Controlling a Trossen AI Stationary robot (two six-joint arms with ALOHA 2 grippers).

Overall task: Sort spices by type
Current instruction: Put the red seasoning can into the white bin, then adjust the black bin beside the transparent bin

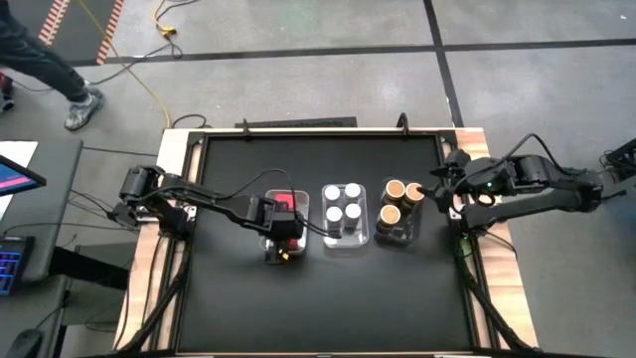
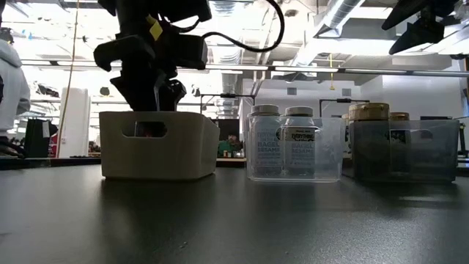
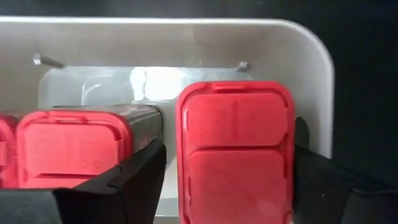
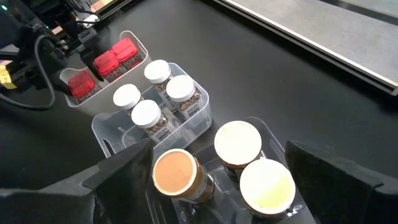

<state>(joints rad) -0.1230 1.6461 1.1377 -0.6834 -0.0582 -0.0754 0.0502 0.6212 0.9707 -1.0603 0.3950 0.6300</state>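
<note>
A white bin holds red boxes. My left gripper is open and reaches down into the bin from above. Its fingers stand on either side of one red box, which sits by the bin's end wall beside another red box. A clear middle tray holds several white-lidded jars. The right clear tray holds three tan-lidded jars. My right gripper hangs open, high above that tray's right side.
The three containers stand in a row across the table's middle. Bare black tabletop lies on their near side. A person's legs show on the floor beyond the far left corner, and a laptop sits left of the table.
</note>
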